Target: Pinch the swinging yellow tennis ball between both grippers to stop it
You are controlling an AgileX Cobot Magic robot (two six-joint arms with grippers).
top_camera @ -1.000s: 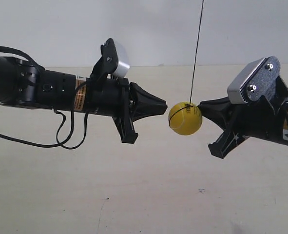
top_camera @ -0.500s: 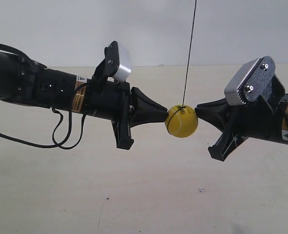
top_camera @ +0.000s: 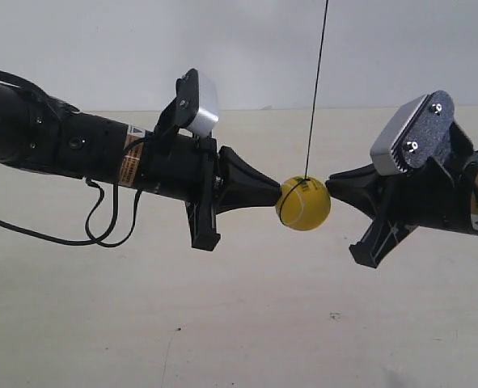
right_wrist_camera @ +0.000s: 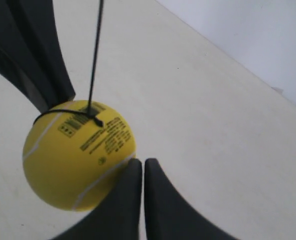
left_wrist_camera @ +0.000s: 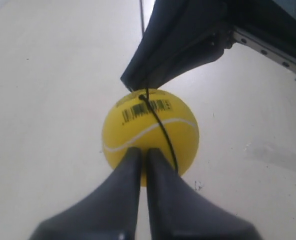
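Note:
The yellow tennis ball point(top_camera: 303, 204) hangs on a thin black string point(top_camera: 315, 89) between two black pointed grippers. The gripper of the arm at the exterior view's left point(top_camera: 275, 194) touches one side of the ball with its tip. The gripper of the arm at the exterior view's right point(top_camera: 330, 182) touches the opposite side. In the left wrist view my gripper point(left_wrist_camera: 143, 150) is shut, its tips pressed on the ball point(left_wrist_camera: 150, 132), with the other gripper point(left_wrist_camera: 178, 45) beyond. In the right wrist view my gripper point(right_wrist_camera: 143, 162) is shut, and one fingertip meets the ball's point(right_wrist_camera: 77, 155) edge.
A pale tabletop point(top_camera: 239, 323) lies below the arms, with a small dark speck point(top_camera: 333, 316). A white wall point(top_camera: 247, 48) rises behind. A black cable point(top_camera: 101, 218) loops under the arm at the exterior view's left.
The arm at the exterior view's left has advanced until its tip meets the ball. The ball has shifted a little toward it and sunk slightly, and the other arm closed in.

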